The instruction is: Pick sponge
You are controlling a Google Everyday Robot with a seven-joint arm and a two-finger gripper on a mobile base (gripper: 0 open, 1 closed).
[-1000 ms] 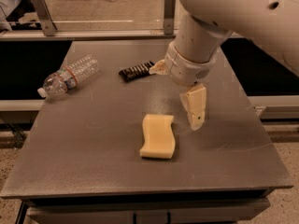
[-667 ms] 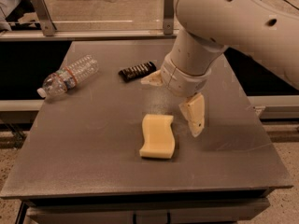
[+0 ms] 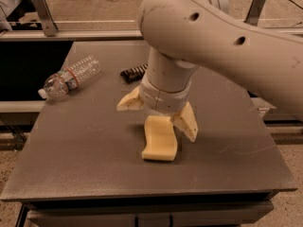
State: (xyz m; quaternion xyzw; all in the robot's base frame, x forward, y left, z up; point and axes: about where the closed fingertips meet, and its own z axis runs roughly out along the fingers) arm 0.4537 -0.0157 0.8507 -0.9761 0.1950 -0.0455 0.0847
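The sponge (image 3: 160, 140) is a pale cream-yellow foam block with wavy sides, lying flat near the middle of the dark grey table (image 3: 85, 145). My gripper (image 3: 158, 115) hangs from the big white arm directly over the sponge's far end. Its fingers are open: one cream fingertip (image 3: 127, 104) points left of the sponge, the other (image 3: 188, 123) sits just right of it. The sponge lies between and below them and is not clamped. The arm leaves the sponge's far edge in view.
A clear plastic bottle (image 3: 68, 77) lies on its side at the table's left rear. A small dark ribbed bar (image 3: 133, 73) lies behind the gripper, partly hidden by the arm. Metal rails run behind the table. The table's front edge is close below the sponge.
The gripper has moved left and forward from beside the sponge's right to over its far end, and the fingers now straddle it. The sponge has not moved.
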